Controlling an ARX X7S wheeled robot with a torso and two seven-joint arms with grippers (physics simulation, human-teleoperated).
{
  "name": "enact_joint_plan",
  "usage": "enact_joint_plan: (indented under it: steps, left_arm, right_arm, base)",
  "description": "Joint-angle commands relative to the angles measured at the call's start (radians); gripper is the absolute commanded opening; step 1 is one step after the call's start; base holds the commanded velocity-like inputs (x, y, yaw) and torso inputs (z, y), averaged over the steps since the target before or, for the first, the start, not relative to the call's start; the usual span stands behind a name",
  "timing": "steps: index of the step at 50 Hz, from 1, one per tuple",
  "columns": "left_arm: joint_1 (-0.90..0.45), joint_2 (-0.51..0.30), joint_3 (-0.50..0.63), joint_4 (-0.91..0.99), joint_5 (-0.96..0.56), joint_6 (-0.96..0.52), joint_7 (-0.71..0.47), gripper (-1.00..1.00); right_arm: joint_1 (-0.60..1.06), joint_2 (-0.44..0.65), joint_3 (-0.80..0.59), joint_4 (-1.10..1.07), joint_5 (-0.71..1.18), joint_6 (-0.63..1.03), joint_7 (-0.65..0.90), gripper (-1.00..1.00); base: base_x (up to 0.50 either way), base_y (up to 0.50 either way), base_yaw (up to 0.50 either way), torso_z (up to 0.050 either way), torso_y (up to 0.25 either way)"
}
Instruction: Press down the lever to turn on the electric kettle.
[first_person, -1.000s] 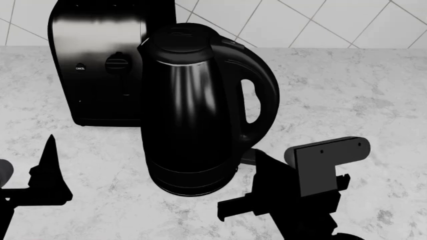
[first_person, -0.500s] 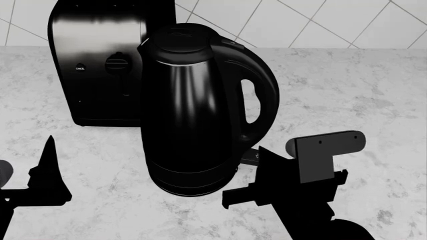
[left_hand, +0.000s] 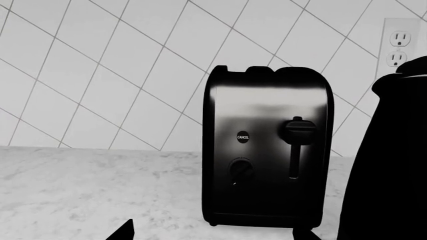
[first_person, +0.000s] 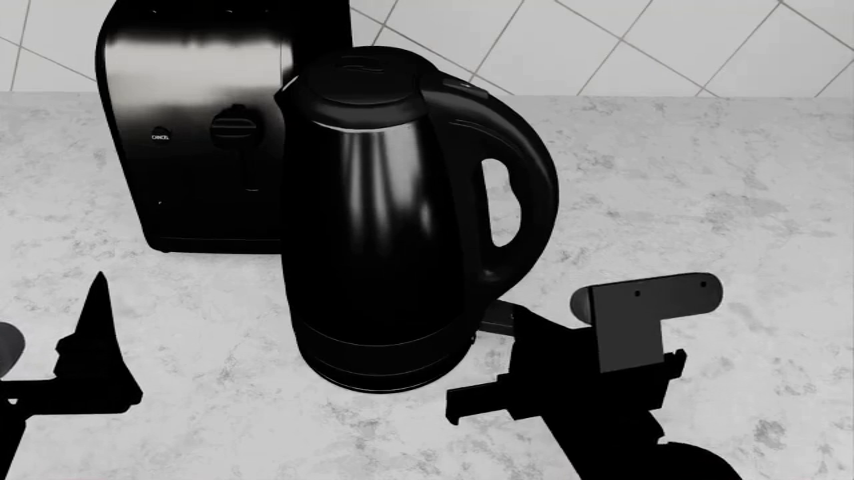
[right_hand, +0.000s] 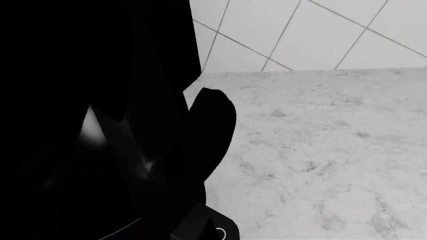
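Dropping since a moment ago, the right claw (first_person: 514, 345) now sits just near-right of the small dark grey lever tab (first_person: 497, 318) at the tall glossy black kettle's (first_person: 387, 220) base; its spread seems narrow, though I cannot tell.

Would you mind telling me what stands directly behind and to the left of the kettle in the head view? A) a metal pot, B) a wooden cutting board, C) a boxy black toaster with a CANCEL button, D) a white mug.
C: a boxy black toaster with a CANCEL button stands behind the kettle against the tiled wall, partly overlapped by it.
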Motion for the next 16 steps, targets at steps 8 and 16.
enact_joint_plan:
  steps: [8, 16]
  left_arm:
    - [0.011, -0.008, -0.003, 0.011, -0.008, 0.006, -0.003, 1.0]
    - [0.032, -0.015, -0.005, 0.044, -0.013, 0.008, -0.006, 1.0]
  right_arm:
    - [-0.001, -0.048, -0.017, 0.226, -0.046, -0.097, -0.03, -1.0]
    - [0.016, -0.084, -0.029, 0.41, -0.058, -0.164, -0.071, -1.0]
  base:
    - [0.01, 0.0, 0.01, 0.0, 0.0]
    - [0.02, 0.01, 0.02, 0.0, 0.0]
